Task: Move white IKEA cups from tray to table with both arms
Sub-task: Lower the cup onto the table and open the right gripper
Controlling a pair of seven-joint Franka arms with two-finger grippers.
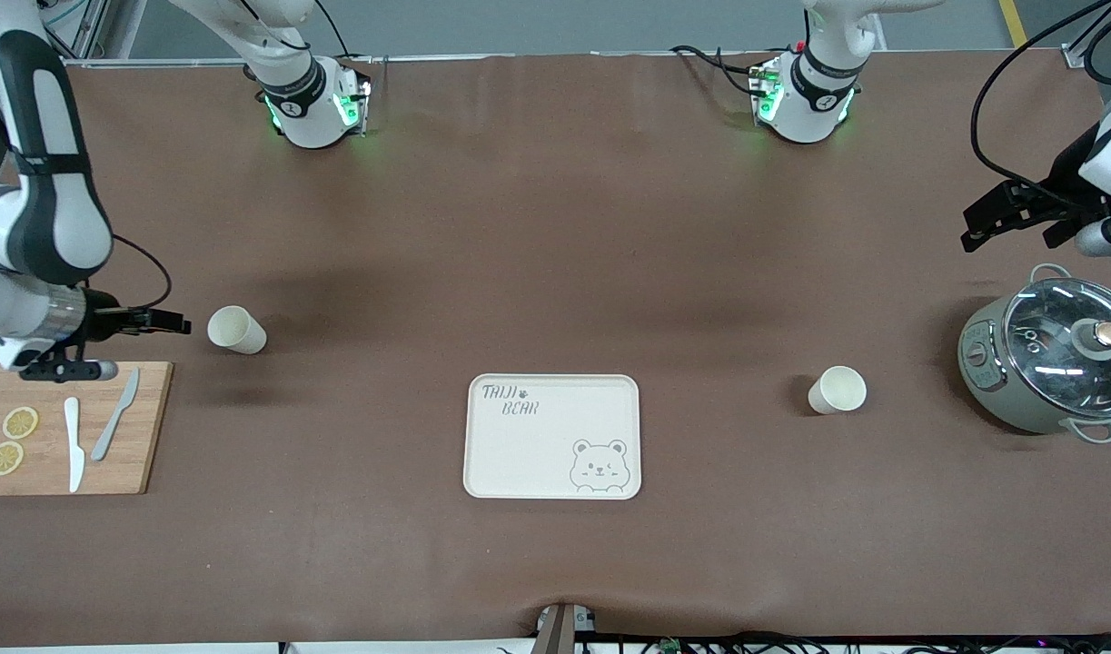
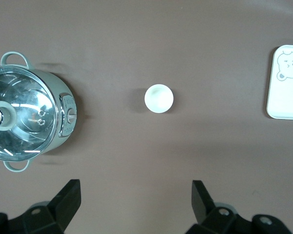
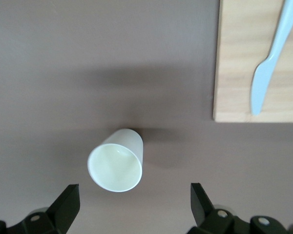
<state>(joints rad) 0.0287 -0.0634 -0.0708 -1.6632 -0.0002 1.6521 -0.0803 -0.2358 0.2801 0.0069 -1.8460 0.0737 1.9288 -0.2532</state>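
We see both white cups off the tray point(image 1: 552, 436) on the desk point(image 1: 555, 227): one cup point(image 1: 237, 329) toward the right arm's end, the other cup point(image 1: 837, 390) toward the left arm's. Both hands, right hand point(image 1: 169, 321) and left hand point(image 1: 1018, 218), are spread and empty; the right hand is already well above and clear of its nearby cup.

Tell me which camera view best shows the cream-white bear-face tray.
The front view: the whole cream-white bear-face tray lies there, empty, lettering and bear drawing readable. The left wrist view catches only its bear end at the picture's edge. The right wrist view shows none of it.
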